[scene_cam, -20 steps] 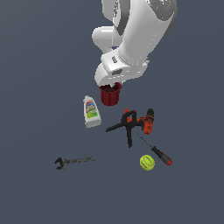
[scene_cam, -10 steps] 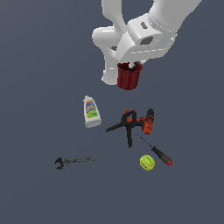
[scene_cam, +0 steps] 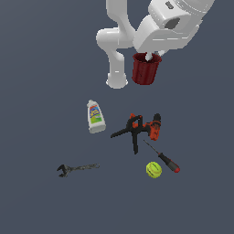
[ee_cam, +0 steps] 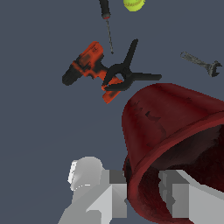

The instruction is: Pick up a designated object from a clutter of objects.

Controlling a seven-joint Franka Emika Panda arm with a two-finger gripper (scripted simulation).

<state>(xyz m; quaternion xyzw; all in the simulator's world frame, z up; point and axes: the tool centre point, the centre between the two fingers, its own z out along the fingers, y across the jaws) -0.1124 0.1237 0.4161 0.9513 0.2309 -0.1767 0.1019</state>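
Note:
The dark red cup [scene_cam: 146, 69] hangs high above the floor, held by its rim in my gripper [scene_cam: 150, 56], which is shut on it. In the wrist view the cup [ee_cam: 170, 131] fills the near side, with one finger [ee_cam: 89, 175] outside the wall and the other inside the rim. Below lie the white labelled bottle [scene_cam: 95, 116], the orange-black drill [scene_cam: 151, 126], the black clamp [scene_cam: 129, 133], the red-handled screwdriver [scene_cam: 163, 158], the yellow-green ball [scene_cam: 153, 170] and the grey wrench [scene_cam: 77, 169].
The white arm [scene_cam: 119, 45] reaches down from the top of the exterior view. The drill [ee_cam: 87, 64], clamp [ee_cam: 126, 76], ball [ee_cam: 134, 4] and wrench [ee_cam: 201, 64] show in the wrist view. The floor is plain dark grey.
My gripper has lifted the red cup up and toward the exterior view's right, well clear of the floor. The other objects have not moved.

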